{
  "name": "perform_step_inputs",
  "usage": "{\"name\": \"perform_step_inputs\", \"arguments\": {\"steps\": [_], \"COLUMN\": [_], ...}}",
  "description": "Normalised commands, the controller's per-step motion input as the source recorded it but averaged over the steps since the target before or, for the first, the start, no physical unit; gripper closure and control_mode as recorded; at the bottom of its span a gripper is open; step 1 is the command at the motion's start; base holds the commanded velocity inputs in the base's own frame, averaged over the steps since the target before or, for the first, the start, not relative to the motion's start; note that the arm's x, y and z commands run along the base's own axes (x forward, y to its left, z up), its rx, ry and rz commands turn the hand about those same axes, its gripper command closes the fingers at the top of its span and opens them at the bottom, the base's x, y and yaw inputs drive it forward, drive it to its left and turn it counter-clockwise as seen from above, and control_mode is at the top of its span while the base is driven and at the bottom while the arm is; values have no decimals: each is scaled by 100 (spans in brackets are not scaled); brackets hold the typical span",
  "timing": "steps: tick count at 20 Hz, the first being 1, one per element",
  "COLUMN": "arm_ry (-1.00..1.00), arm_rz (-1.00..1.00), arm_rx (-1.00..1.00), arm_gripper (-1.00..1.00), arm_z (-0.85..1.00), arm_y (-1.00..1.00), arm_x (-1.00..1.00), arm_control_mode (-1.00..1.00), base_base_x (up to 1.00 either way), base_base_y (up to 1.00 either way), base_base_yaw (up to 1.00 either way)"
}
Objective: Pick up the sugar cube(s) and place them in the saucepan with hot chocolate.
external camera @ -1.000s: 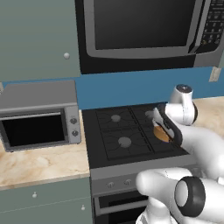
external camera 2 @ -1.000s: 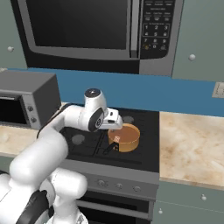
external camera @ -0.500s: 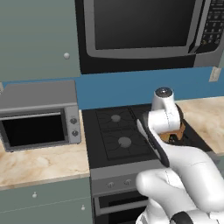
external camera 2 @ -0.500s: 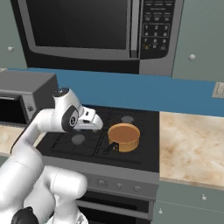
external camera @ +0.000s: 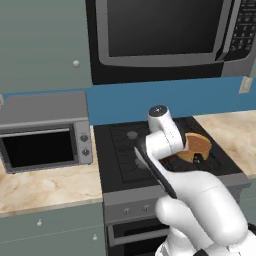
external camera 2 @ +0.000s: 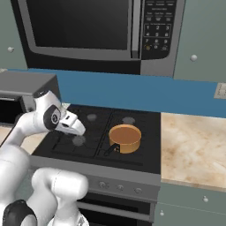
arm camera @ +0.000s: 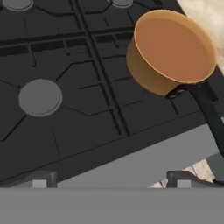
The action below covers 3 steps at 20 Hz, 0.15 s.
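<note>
The saucepan with hot chocolate (external camera 2: pixel 125 137) is a small orange-copper pan with a flat brown surface, standing on the front right burner of the black stove (external camera 2: pixel 88 145). It also shows behind my arm (external camera: pixel 192 146) and at the upper right of the hand view (arm camera: pixel 175 46), its dark handle (arm camera: pixel 210 113) pointing toward the stove's front edge. My gripper (external camera 2: pixel 79 129) hovers over the stove's front left, to the left of the pan and apart from it. The gripper (arm camera: pixel 110 178) is open with nothing between its fingers. The sugar cubes are out of view.
A grey toaster oven (external camera: pixel 42 135) sits on the beige counter left of the stove. A microwave (external camera: pixel 165 30) hangs above the stove. More beige counter (external camera 2: pixel 190 150) lies to the right. A grey burner cap (arm camera: pixel 40 96) lies left of the pan.
My arm has swung left, from beside the saucepan to over the stove's front left. The gripper has stayed open and the saucepan has not moved.
</note>
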Motion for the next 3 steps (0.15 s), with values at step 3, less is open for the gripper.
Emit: {"name": "perform_step_inputs", "arguments": {"steps": [3], "arm_ry": [6], "arm_rz": [-18], "arm_rx": [4], "arm_gripper": [-100], "arm_z": [0], "arm_y": [46], "arm_x": [0], "arm_control_mode": [-100], "base_base_x": [0], "base_base_y": [0], "base_base_yaw": [0]}}
